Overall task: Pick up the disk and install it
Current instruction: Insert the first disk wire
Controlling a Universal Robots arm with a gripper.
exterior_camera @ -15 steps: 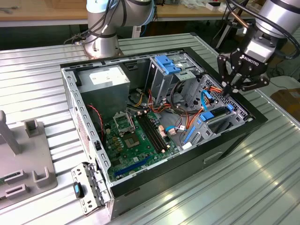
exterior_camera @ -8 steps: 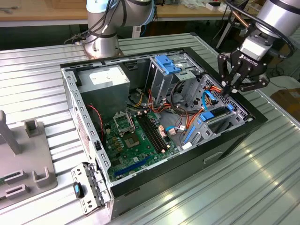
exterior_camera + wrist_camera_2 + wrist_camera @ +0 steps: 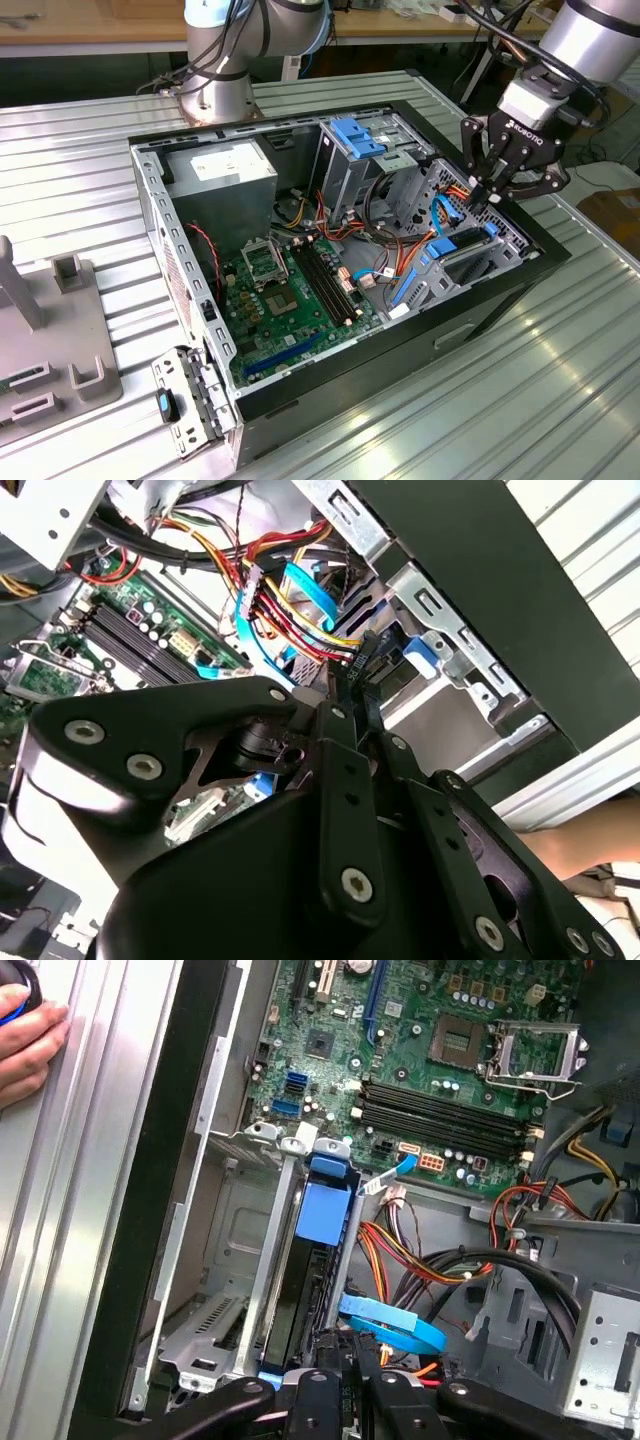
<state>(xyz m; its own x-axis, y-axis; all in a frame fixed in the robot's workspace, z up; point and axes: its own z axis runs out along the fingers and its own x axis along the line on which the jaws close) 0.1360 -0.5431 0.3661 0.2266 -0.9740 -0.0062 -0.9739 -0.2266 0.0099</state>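
The disk [image 3: 458,248] stands on edge in the bay at the corner of the open computer case on the exterior view's right, its blue rail frame [image 3: 325,1210] facing up between metal bay walls. My gripper [image 3: 487,193] grips a cable connector at the disk's cable end. In both wrist views the fingers [image 3: 345,715] are pressed together on a black cable connector [image 3: 366,656] with red, yellow and orange wires running from it. A blue flat cable [image 3: 392,1322] loops right beside the fingertips [image 3: 352,1360].
The case holds a green motherboard [image 3: 290,290], a grey power-supply box [image 3: 225,175] and a metal cage with a blue latch [image 3: 358,135]. Loose wire bundles [image 3: 450,1260] crowd the space by the bay. A person's hand [image 3: 25,1035] is held above the ribbed table outside the case wall.
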